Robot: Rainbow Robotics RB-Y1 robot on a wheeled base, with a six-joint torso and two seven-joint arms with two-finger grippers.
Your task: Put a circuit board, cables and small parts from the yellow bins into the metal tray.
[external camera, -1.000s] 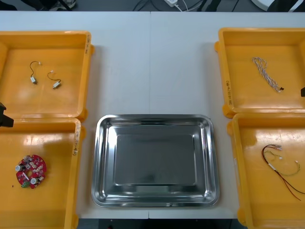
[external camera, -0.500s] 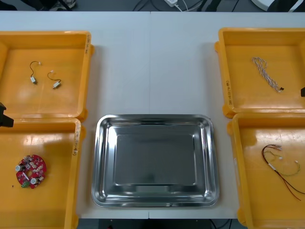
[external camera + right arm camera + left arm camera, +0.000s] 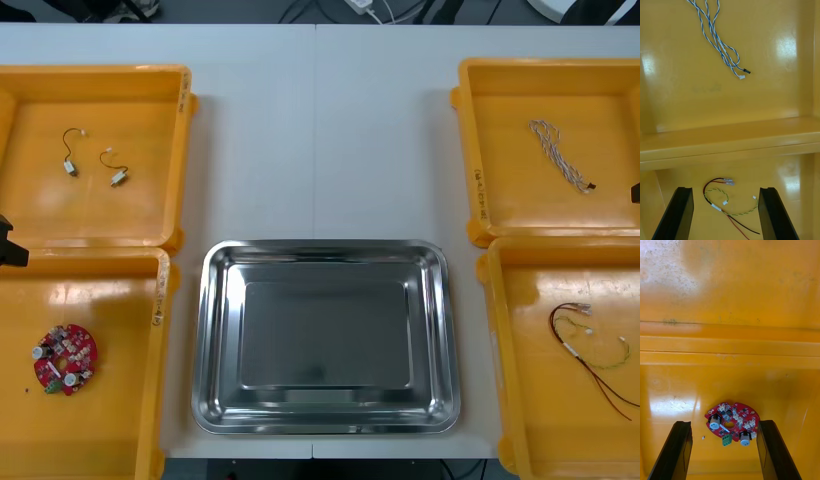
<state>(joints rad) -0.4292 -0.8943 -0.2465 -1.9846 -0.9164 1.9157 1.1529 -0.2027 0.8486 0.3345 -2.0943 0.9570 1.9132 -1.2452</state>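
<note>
Nothing's moved: left gripper (image 3: 723, 423), jaws spread, frames the round red circuit board (image 3: 731, 423); right gripper (image 3: 725, 188) spread too; shiny metal tray (image 3: 325, 247) still bare.

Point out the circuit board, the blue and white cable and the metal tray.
circuit board (image 3: 65, 359): front view, middle of the red disc.
blue and white cable (image 3: 559, 155): front view, midway along its twisted strands.
metal tray (image 3: 325, 245): front view, its far rim.

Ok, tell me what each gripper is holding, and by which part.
Nothing is held. The left gripper stands open over the red circuit board, the right gripper open over the red and yellow cable.
</note>
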